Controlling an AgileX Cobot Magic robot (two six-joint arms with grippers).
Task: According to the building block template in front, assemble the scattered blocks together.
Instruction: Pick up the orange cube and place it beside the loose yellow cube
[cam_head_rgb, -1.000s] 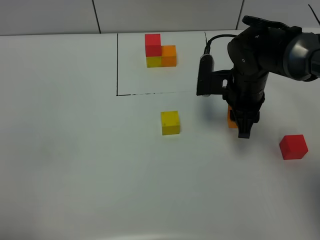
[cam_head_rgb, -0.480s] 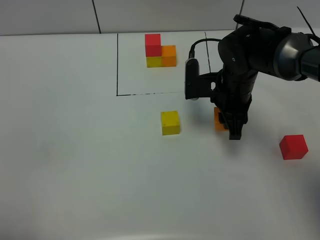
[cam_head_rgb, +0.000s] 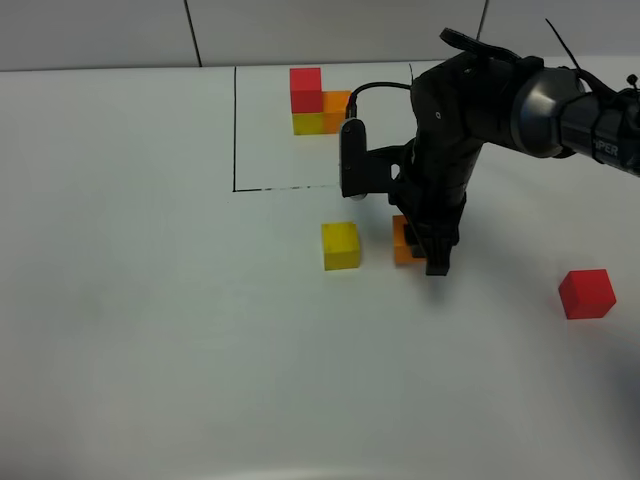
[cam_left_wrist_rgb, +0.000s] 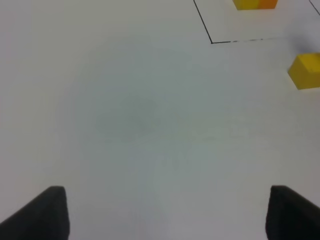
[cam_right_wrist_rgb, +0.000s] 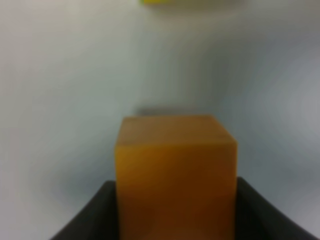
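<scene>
We see the right gripper (cam_head_rgb: 432, 256) pointing down at the white table (cam_head_rgb: 150, 330), clamped on the orange cube (cam_head_rgb: 403, 240). In the right wrist view its dark fingers (cam_right_wrist_rgb: 92, 220) press both flanks of that cube, whose matte faces and crisp square edges fill the middle of the picture. From above, the orange cube sits just beside the yellow cube (cam_head_rgb: 340, 245), on its right, with a narrow strip of table between them; we cannot tell whether it rests on the surface or hangs a little above it. The yellow cube is equally plain and matte, sharp-cornered, standing flat. The red cube (cam_head_rgb: 587, 293), of the same build, lies well apart, out toward the right edge of the table. The template (cam_head_rgb: 320, 102) stands at the back: a red cube on a yellow one, an orange one touching alongside, inside a thin black drawn line (cam_head_rgb: 235, 130) whose near side runs just behind the yellow cube. The tabletop is smooth, pale and without pattern. The left gripper (cam_left_wrist_rgb: 167, 215) is spread wide, its two black fingertips far apart with only bare table showing between them. Wide bare table stretches on the left and along the near side, while the bulky black right arm (cam_head_rgb: 480, 110) overhangs the frame's right-hand line.
</scene>
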